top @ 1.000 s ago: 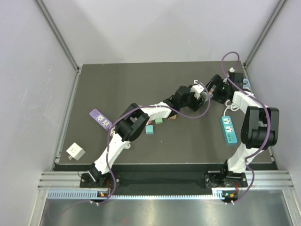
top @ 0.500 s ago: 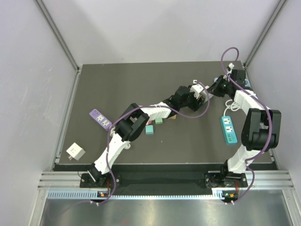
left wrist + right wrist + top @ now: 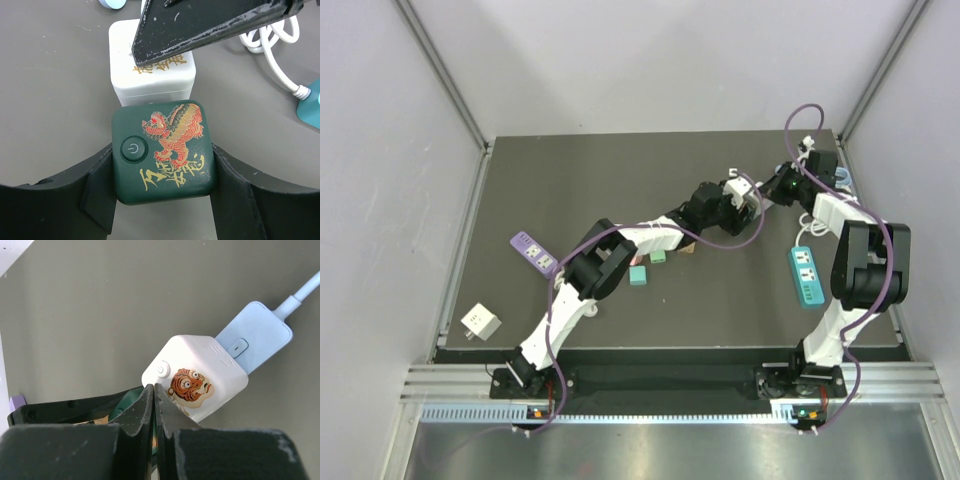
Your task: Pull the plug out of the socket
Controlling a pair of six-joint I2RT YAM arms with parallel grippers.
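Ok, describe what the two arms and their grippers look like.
The left arm and right arm are both built from white link shells and bulky black joints, each trailed by a loose purple cable. The left gripper and right gripper have flat, matte black fingers tapering toward the tips, the right one's scuffed with pale specks.

dark grey matte table [image 3: 590, 180], carrying a purple power strip [image 3: 533, 252] near the left edge and, closer to the near left corner, a white cube adapter [image 3: 480, 320]. around the middle, lying close together, a teal block [image 3: 638, 274] and a smaller green block [image 3: 659, 257]; toward the right edge, a teal power strip [image 3: 806, 275] with its white cord [image 3: 810, 226] coiled just behind. at the far right, sitting on the top, a white cube [image 3: 150, 70] butted against a dark green cube [image 3: 162, 152], with a pale blue adapter [image 3: 255, 335] just beside.
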